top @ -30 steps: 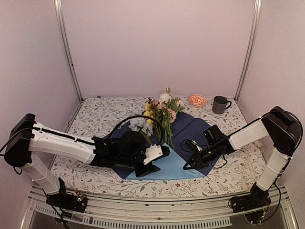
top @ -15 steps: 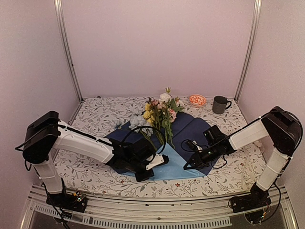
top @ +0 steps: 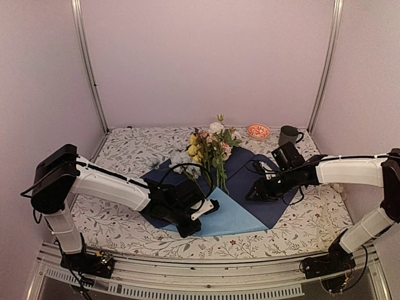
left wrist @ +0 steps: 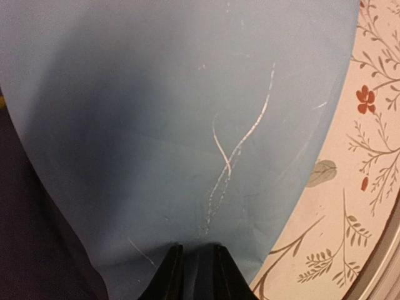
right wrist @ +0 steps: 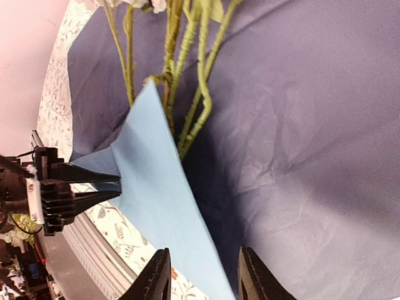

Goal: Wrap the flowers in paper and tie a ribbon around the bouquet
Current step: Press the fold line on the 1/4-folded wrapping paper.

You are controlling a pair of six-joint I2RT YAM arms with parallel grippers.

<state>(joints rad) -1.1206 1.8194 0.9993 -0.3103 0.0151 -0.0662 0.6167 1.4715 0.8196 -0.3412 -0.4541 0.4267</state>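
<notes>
1. The left fingers are at the near edge of the paper. They are drawn in to a narrow slit with the sheet's light blue edge caught between them. In the right wrist view, a corner of the sheet runs in between their two black tips.
2. Ahead of the left fingers the light blue face spreads out as a folded-over flap, marked with a few thin white creases. Just beside them, at the right of the left wrist view, is the tabletop, under a white cloth printed with brown sprigs and small red blossoms.
3. The right fingers are spread apart with nothing between them. They are over the dark navy face of the paper, lifted clear of it.
4. The flap lies between the two sets of fingers, and its point reaches the lower ends of the stems.
5. The flowers lie on the navy face ahead of the right fingers, with their green stems running towards those fingers. The white, pink and yellow blooms are at the far end, well apart from both sets of fingers.
6. Beyond the right fingers, near the tabletop's far edge, an orange patterned bowl stands near a dark mug. The bowl's pattern is too small to read.
</notes>
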